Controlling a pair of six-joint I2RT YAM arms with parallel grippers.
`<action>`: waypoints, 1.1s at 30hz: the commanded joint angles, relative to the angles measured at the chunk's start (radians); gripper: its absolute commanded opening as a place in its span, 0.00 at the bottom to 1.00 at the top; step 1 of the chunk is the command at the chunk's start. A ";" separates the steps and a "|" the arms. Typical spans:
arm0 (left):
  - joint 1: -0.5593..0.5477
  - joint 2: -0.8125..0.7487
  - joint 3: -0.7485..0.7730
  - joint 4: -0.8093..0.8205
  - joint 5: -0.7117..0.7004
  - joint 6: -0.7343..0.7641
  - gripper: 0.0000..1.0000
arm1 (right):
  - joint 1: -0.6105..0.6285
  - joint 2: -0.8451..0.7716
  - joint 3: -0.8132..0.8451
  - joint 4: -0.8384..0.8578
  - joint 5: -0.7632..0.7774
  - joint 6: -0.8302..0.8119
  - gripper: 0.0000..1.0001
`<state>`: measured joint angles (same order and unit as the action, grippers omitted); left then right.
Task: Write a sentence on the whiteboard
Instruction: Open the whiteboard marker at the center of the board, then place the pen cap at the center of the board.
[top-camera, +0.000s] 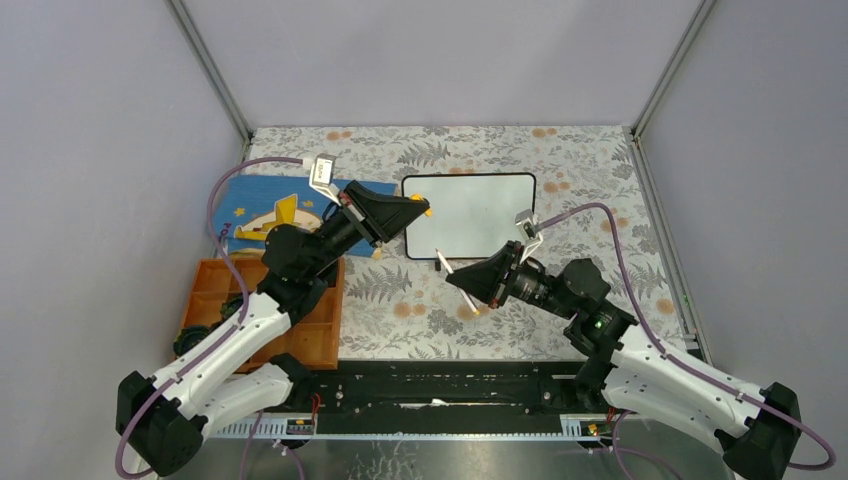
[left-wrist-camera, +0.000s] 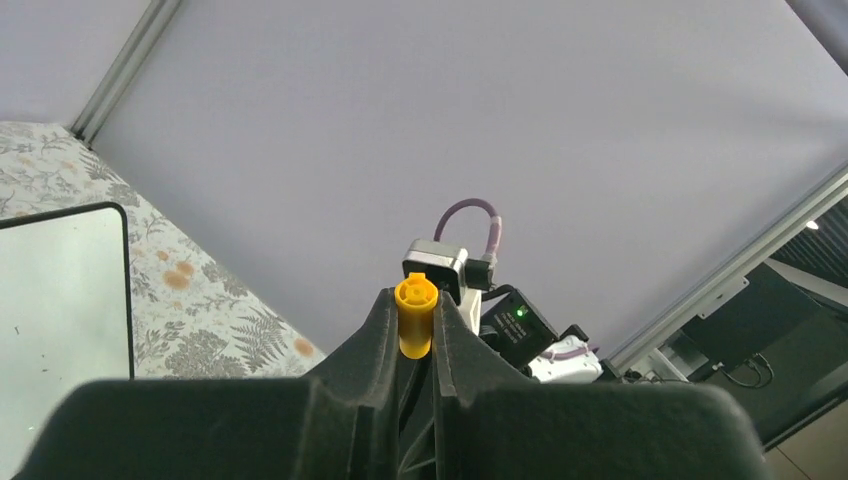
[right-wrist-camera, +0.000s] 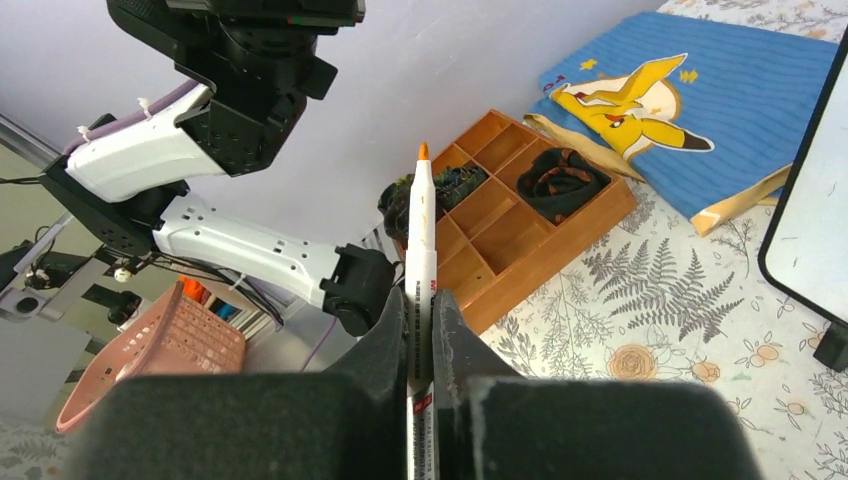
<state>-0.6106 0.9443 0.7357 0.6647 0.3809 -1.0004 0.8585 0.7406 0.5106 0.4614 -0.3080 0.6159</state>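
Observation:
The whiteboard (top-camera: 470, 215) lies flat at the middle back of the floral table, and no sentence is in view on it. Its edge also shows in the left wrist view (left-wrist-camera: 60, 300) and the right wrist view (right-wrist-camera: 815, 230). My left gripper (top-camera: 422, 207) hovers at the board's left edge, shut on a yellow marker cap (left-wrist-camera: 415, 318). Just in front of the board's near left corner, my right gripper (top-camera: 452, 280) is shut on a white marker (right-wrist-camera: 421, 220). The marker's orange tip is bare and points toward the left arm.
A blue cloth with a yellow character (top-camera: 270, 215) lies left of the board, under the left arm. A wooden compartment tray (top-camera: 310, 330) sits at the near left. A pink basket (right-wrist-camera: 170, 350) shows beyond the table's edge. Grey walls close in three sides.

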 joint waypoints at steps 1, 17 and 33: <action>0.002 -0.003 0.027 0.048 -0.051 0.018 0.00 | -0.002 -0.032 0.020 -0.008 0.012 -0.019 0.00; 0.001 0.122 0.089 -1.021 -0.293 0.453 0.00 | -0.002 -0.099 0.123 -0.568 0.595 -0.150 0.00; -0.062 0.493 0.040 -0.995 -0.371 0.382 0.00 | -0.003 -0.015 0.157 -0.534 0.538 -0.187 0.00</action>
<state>-0.6521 1.3884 0.7811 -0.3595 0.0349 -0.5930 0.8574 0.7223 0.6235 -0.1158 0.2348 0.4511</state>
